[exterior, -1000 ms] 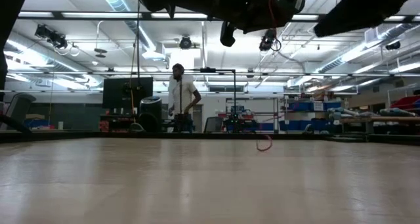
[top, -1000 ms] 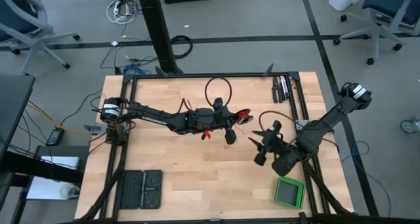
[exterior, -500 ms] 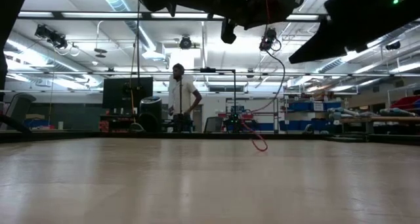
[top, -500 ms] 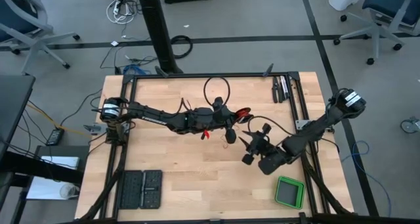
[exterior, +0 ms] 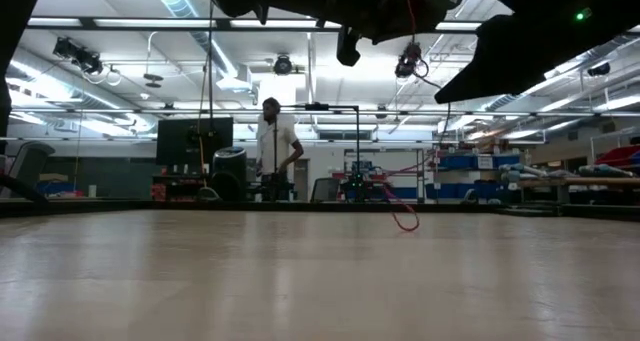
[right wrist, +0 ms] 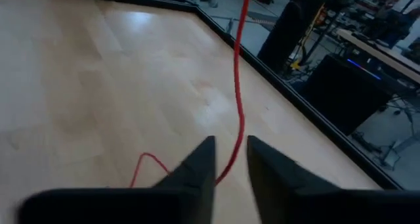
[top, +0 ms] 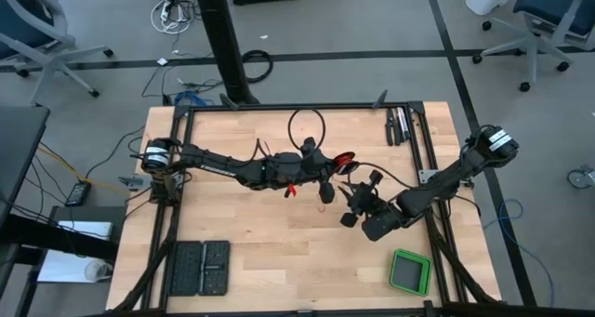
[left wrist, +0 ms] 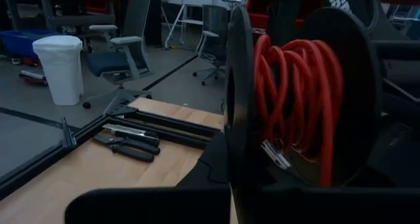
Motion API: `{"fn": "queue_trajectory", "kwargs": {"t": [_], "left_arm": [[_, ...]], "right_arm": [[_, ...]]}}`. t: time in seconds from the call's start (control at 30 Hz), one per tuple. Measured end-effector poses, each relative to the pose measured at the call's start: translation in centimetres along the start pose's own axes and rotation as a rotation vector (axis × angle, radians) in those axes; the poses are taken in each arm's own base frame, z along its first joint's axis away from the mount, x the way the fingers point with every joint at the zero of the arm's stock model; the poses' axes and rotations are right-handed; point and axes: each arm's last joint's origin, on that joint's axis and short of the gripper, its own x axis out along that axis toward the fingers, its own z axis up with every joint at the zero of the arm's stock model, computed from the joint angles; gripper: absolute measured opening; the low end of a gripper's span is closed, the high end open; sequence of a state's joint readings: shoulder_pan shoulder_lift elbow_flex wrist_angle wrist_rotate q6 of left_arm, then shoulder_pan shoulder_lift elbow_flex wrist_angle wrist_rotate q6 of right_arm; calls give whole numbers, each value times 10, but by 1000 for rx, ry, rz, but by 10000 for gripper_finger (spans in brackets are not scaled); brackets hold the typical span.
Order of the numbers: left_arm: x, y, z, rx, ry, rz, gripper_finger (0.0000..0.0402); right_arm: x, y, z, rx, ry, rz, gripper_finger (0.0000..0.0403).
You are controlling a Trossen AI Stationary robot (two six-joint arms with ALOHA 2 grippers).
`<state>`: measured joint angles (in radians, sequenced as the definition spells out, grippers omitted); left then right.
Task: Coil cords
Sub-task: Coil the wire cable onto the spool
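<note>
Right gripper (right wrist: 230, 159): fingers nearly together round thin red-orange cord (right wrist: 239, 86), grip unconfirmed. Feed w/ light tension; left gripper (top: 323, 182) shut.

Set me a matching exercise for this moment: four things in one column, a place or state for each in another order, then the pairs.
Things:
1. red cord
2. left gripper
3. right gripper
4. green tray

Places or states:
A. fingers apart, a strand running between them
B. at the edge of the table, on the right arm's side
C. wound in loops on a dark reel
D. shut, over mid-table

Pairs: 1-C, 2-D, 3-A, 4-B
</note>
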<state>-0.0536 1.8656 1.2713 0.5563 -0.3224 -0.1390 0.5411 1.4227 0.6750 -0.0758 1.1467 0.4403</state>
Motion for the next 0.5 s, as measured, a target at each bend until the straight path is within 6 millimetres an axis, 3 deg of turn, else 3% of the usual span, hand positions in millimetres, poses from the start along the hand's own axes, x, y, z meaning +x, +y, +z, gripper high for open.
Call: {"fn": "queue_trajectory", "kwargs": {"t": [0.1, 0.33, 0.5], "left_arm": [[0, 0, -1, 2, 5, 0, 1], [0, 0, 0, -1, -2, -2, 1], [0, 0, -3, 7, 34, 2, 1]], "right_arm": [[-2, 2, -1, -33, 9, 36, 13], [-6, -6, -7, -40, 46, 5, 3], [-23, -36, -16, -7, 132, -44, 1]]}}
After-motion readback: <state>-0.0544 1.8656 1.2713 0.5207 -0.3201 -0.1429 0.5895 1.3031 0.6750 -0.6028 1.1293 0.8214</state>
